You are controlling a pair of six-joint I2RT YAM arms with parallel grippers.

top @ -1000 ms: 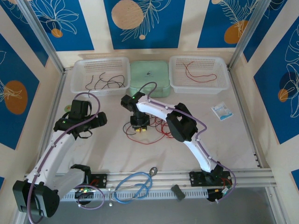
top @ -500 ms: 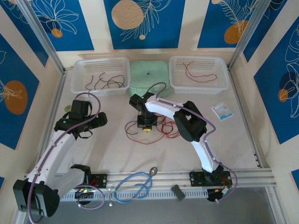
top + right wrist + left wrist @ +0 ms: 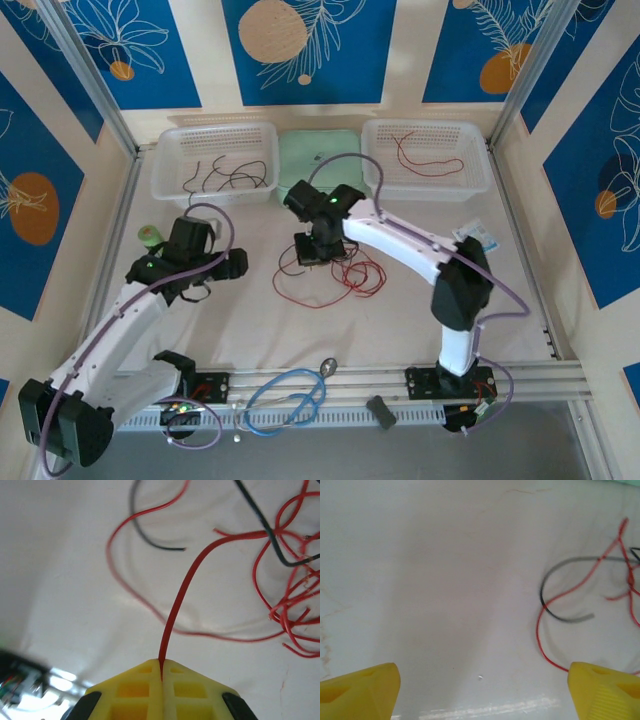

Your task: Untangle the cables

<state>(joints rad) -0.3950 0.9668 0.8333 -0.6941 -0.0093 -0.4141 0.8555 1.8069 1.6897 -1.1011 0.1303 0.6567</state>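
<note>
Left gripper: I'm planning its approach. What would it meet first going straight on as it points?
Probably bare table; the left gripper is open, and in its wrist view the cables sit to the right.

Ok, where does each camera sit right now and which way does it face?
Top external: above and behind the arms, looking down on the table and cables; left arm and right arm show, bases nearest.
Left wrist: on the left arm, looking down at bare table, cables at right; its spread yellow left fingers sit in the bottom corners.
Right wrist: on the right arm, looking down at the tangle; its right fingers are shut on a red cable.
Shared: all three see the cables.
</note>
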